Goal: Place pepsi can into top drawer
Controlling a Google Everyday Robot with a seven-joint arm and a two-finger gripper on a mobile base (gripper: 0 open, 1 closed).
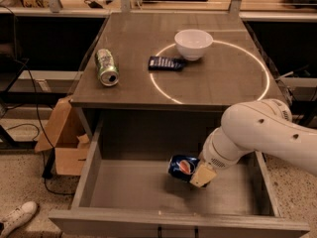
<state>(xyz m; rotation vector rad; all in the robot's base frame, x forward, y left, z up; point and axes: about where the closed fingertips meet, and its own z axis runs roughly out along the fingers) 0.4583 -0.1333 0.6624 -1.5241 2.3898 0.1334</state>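
Top drawer [128,193] pulled open, gripper [197,174] inside it, fingers [204,175] clamped on the tilted pepsi can [180,166], green can [106,67], dark packet [166,63] and white bowl [193,43] on the tabletop [223,86] above.

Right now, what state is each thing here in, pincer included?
pepsi can: tilted on its side, gripped by the pincer.
pincer: shut on the pepsi can, low inside the top drawer.
top drawer: pulled open.
green can: lying on its side on the table.
white bowl: upright.
dark-blue packet: lying flat beside the white bowl.
cardboard box: flaps open.
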